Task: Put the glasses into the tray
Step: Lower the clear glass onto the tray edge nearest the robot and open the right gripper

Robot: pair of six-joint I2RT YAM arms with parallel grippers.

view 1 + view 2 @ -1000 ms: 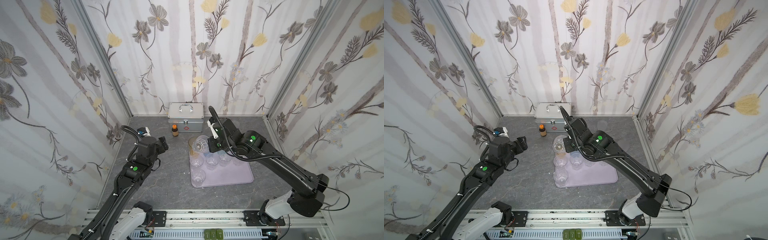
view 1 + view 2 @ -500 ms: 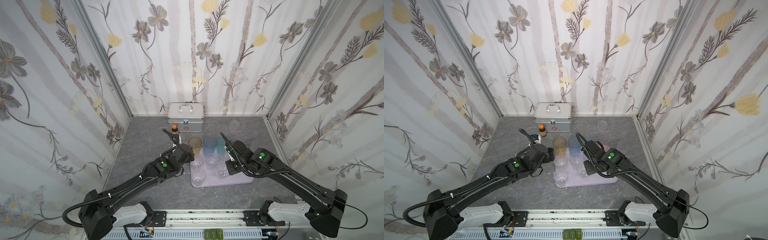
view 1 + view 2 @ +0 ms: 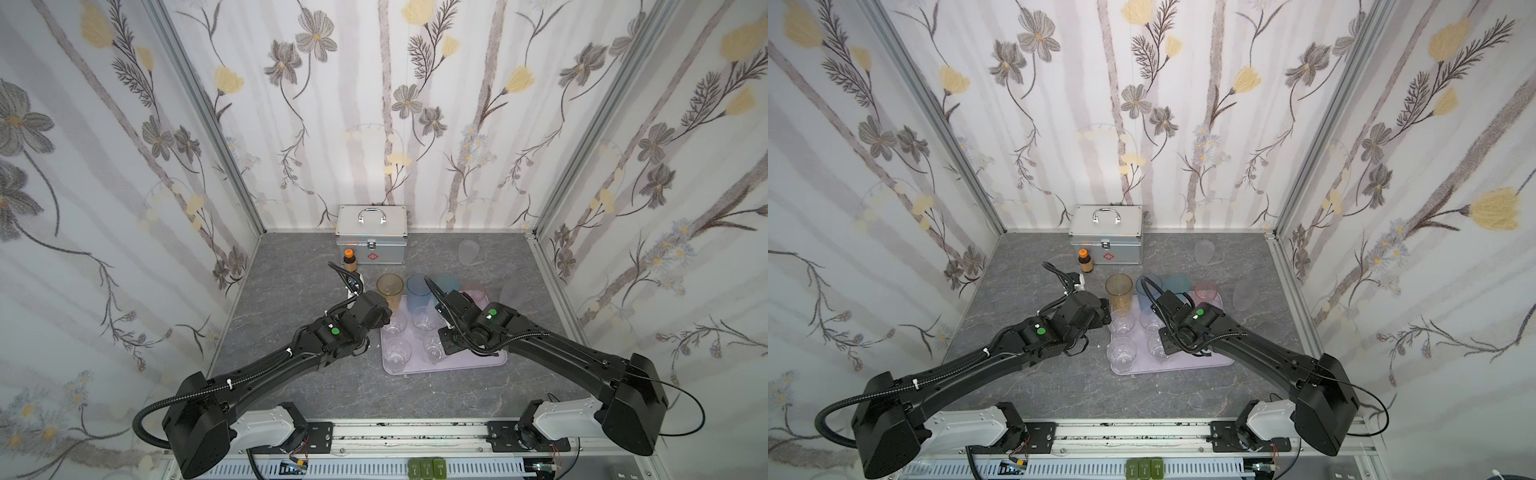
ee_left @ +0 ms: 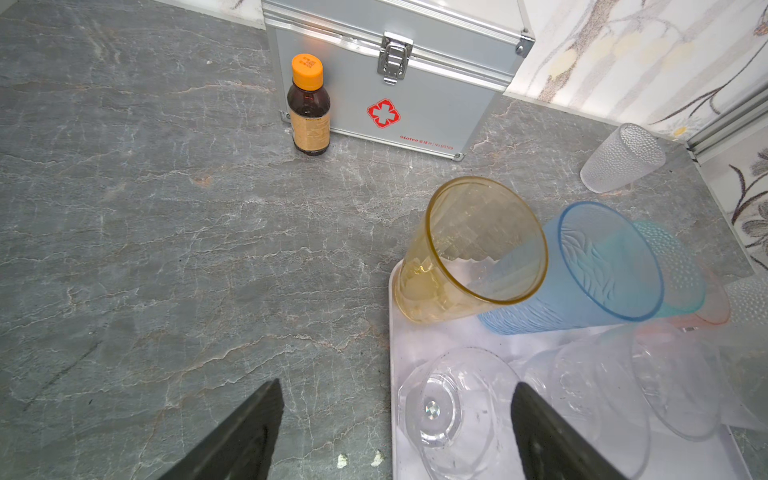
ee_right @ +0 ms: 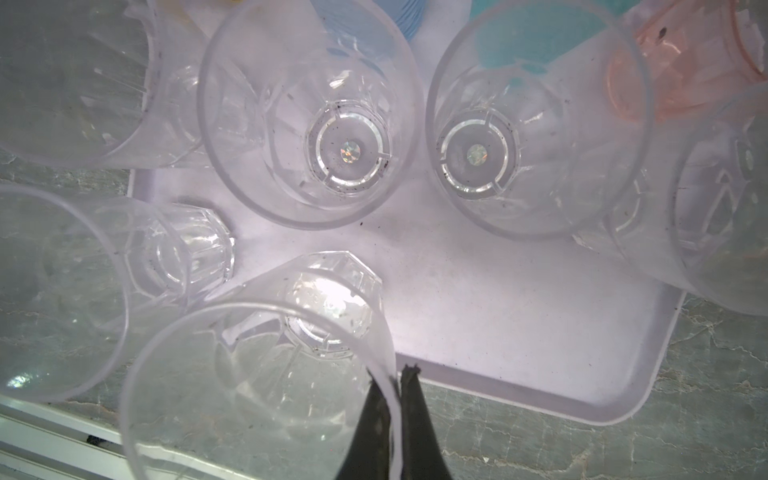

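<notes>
The lilac tray (image 3: 478, 360) (image 5: 498, 316) holds amber (image 3: 390, 286), blue (image 3: 419, 286), teal (image 3: 448, 281) and pink (image 3: 474, 291) glasses along its far side, with several short clear glasses (image 3: 395, 325) in front of them. My right gripper (image 5: 395, 395) (image 3: 444, 348) is shut on the rim of a clear faceted glass (image 5: 266, 374) whose base is over the tray's near edge. My left gripper (image 4: 397, 432) (image 3: 1105, 311) is open and empty at the tray's left edge, by the amber glass (image 4: 469, 249). Two frosted glasses (image 3: 468, 251) (image 3: 513, 293) stand on the table off the tray.
A silver first-aid case (image 3: 371, 241) stands at the back wall with a small brown orange-capped bottle (image 3: 349, 261) in front of it. Bare grey table (image 3: 291, 291) lies left of the tray. Papered walls close three sides, and a metal rail (image 3: 399, 432) runs along the front.
My left arm swung from the left side of the table over to the tray's left edge and its jaws widened. My right arm drew back from the tray's far left toward its near part.
</notes>
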